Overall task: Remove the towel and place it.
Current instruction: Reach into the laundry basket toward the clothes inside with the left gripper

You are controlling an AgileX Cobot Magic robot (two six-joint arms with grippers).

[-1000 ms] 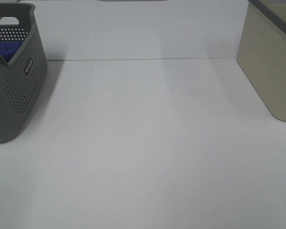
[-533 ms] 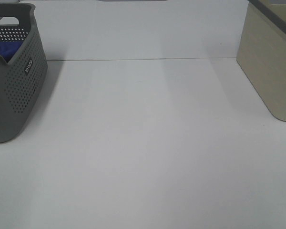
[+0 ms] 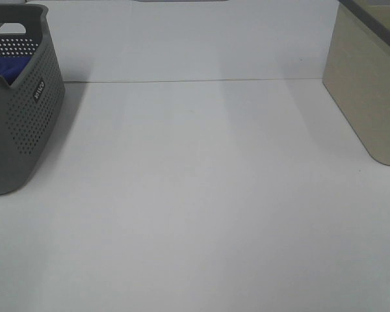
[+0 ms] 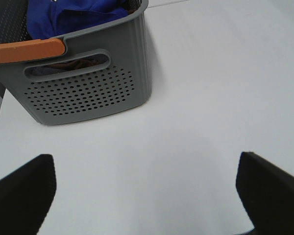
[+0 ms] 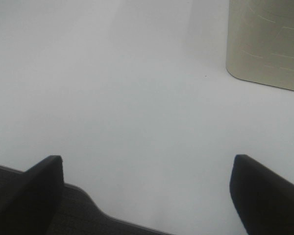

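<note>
The royal-blue towel (image 3: 8, 67) lies bunched inside the grey perforated basket (image 3: 27, 123) at the far left of the table. The left wrist view shows the same towel (image 4: 71, 14) heaped in the basket (image 4: 83, 93), which carries an orange handle (image 4: 27, 50). My left gripper (image 4: 146, 188) hovers open over bare table, short of the basket and apart from it. My right gripper (image 5: 147, 191) is open too, above the table's near edge with nothing between its fingers. Neither arm shows in the exterior high view.
A beige bin (image 3: 370, 84) stands at the back right, also seen by the right wrist as a beige bin (image 5: 267, 41). A seam (image 3: 195, 80) crosses the white table at the back. Dark floor shows beyond the table edge (image 5: 83, 193).
</note>
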